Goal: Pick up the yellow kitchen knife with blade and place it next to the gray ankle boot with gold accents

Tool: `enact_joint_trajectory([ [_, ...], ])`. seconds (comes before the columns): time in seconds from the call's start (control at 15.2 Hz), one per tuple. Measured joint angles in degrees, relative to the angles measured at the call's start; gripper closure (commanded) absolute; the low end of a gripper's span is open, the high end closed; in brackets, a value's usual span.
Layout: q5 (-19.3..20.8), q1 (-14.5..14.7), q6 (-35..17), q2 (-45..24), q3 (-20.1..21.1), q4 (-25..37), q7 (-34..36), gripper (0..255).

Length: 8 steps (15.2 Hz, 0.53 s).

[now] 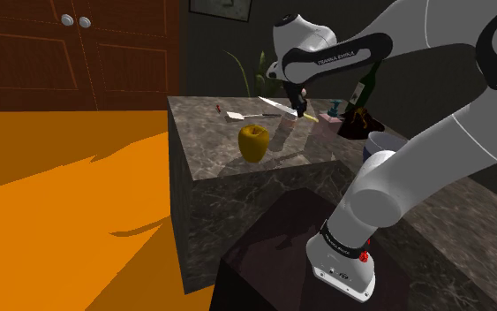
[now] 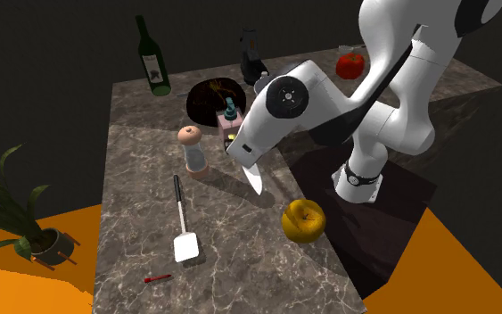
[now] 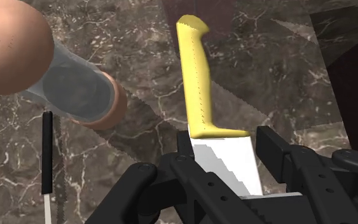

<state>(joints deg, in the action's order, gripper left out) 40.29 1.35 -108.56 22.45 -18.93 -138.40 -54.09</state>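
Wrist view: the knife is pinched by its white blade between the two black fingers of the gripper. Its yellow handle is pointed away from the hand. The knife is held up over the stone counter, just beside the grinder, and its shadow is seen on the stone below.

The grinder is stood upright. It has a round brown top and a clear body.

A white spatula with a black handle is laid flat on the far side of the grinder from the boot.

A yellow pepper is set farther from the grinder than the knife is. It is close to the counter edge that faces the stand. Bare stone is seen between the grinder and the pepper.

The dark boot is found behind the grinder, toward the wine bottle at the counter's back edge. A small bottle with a blue-green cap is set just beside the boot. Only a little bare stone is seen between the grinder and the boot.

A red pen is laid well apart from the grinder, near the counter's other end.
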Motion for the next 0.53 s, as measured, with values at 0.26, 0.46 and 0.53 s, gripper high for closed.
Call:
enact_joint_trajectory([
  [0.26,-0.71,0.22,2.87,1.18,0.68,1.87,-1.24,255],
  [0.46,-1.23,0.37,5.06,1.87,1.18,3.55,-2.25,255],
  [0.53,-1.37,0.40,5.68,1.95,1.28,4.19,-2.62,255],
])
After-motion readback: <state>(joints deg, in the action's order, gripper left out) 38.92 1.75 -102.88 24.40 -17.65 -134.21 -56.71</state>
